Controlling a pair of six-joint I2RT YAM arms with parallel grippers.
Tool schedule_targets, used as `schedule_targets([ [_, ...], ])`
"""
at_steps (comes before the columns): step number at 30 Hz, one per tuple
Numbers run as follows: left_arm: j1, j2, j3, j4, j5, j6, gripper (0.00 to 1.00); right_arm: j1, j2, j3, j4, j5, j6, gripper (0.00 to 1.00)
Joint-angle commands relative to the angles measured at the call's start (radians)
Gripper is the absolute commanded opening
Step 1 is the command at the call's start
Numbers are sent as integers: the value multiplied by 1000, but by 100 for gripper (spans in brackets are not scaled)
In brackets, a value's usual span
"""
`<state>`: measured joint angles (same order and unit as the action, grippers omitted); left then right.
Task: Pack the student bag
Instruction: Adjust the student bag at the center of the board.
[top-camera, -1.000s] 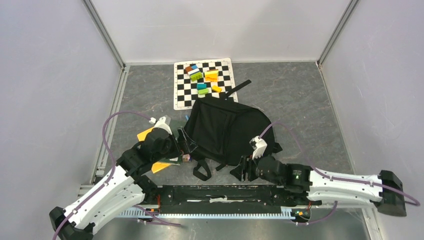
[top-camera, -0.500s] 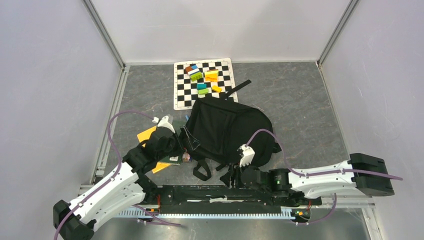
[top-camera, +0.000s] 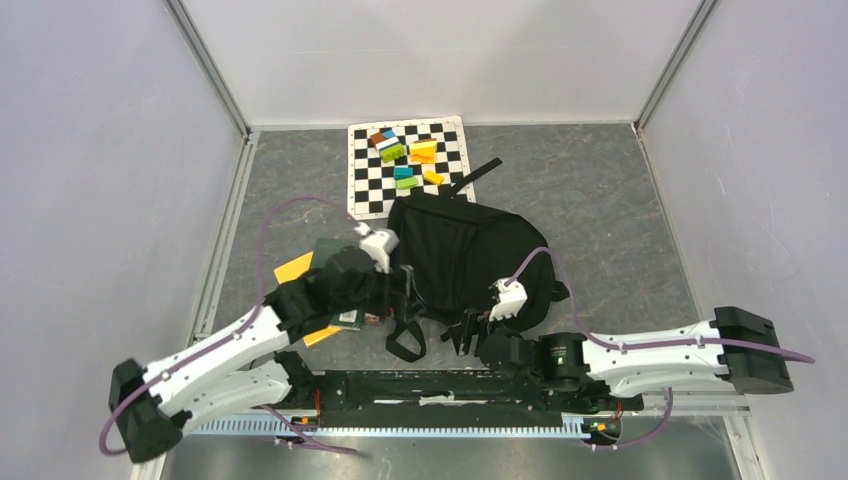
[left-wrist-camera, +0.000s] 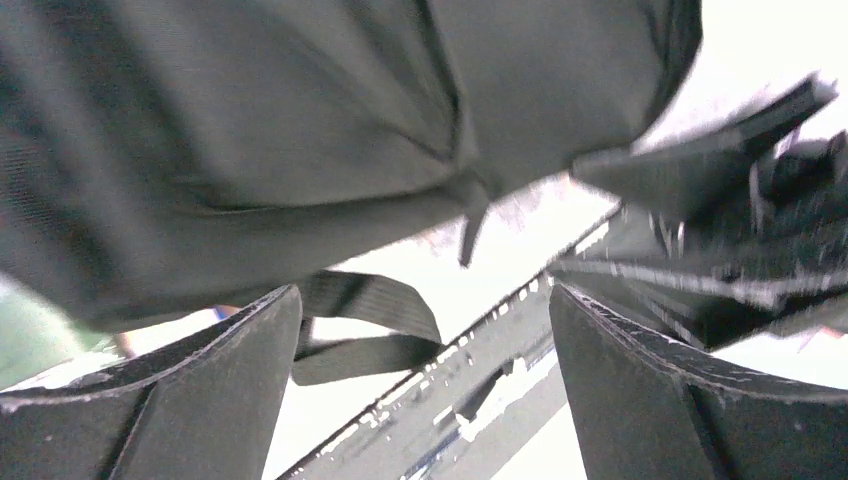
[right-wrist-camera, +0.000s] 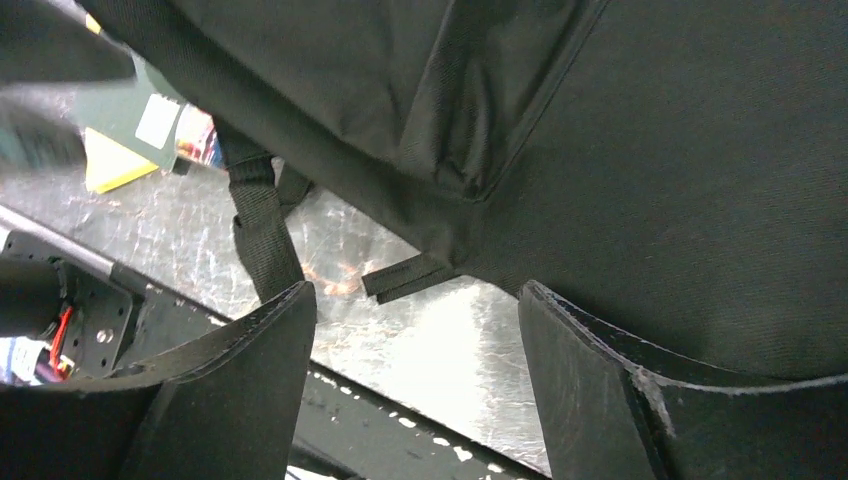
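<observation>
Swung rightward since earlier, left gripper (top-camera: 403, 285) now meets the student bag's (top-camera: 470, 250) left edge, fingers spread, empty. Right gripper (top-camera: 466, 330) is at its near edge, likewise spread, empty. Checkered mat (top-camera: 366, 190) touches its far side.

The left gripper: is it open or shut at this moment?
Open: the left gripper shows its fingers wide apart, with the student bag beyond them, not clamped.
</observation>
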<state>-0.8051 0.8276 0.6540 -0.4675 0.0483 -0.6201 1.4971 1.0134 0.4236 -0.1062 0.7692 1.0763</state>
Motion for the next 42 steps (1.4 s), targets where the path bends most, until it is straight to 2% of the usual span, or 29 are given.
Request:
schedule_targets([
  [1, -211, 119, 73, 8, -73, 138, 97, -10, -46, 28, -74, 144, -6, 79],
  [4, -320, 179, 91, 7, -174, 130, 96, -14, -53, 12, -115, 129, 50, 78],
  [8, -384, 169, 84, 24, -284, 64, 98, -14, -67, 31, -196, 129, 77, 79],
  [9, -392, 162, 72, 50, -288, 53, 98, -15, -77, 52, -228, 143, 58, 81],
  [11, -407, 151, 47, 107, -282, 44, 98, -35, -100, 101, -275, 164, -62, 95],
  [14, -411, 192, 19, 202, -187, 67, 90, -181, -118, 208, -384, 129, -243, 98],
  [17, -418, 275, 45, 223, -119, 74, 89, -380, -130, 266, -411, 39, -441, 98],
  [23, -442, 390, 86, 215, -129, 79, 88, -658, -133, 259, -482, -86, -584, 95],
  [27, -444, 438, 102, 198, -142, 75, 82, -730, -141, 175, -487, -142, -578, 82],
  [30, -446, 452, 95, 207, -154, 63, 75, -732, -137, 112, -490, -142, -551, 65],
  [35, -447, 487, 96, 213, -162, 42, 67, -732, -95, 74, -478, -144, -543, 54],
  [36, -447, 492, 96, 217, -162, 39, 67, -732, -84, 79, -476, -139, -545, 48],
  [40, -447, 515, 108, 228, -167, 28, 72, -732, -62, 110, -425, -144, -590, 12],
  [42, -448, 530, 117, 230, -167, 27, 74, -732, -59, 137, -402, -138, -612, 2],
])
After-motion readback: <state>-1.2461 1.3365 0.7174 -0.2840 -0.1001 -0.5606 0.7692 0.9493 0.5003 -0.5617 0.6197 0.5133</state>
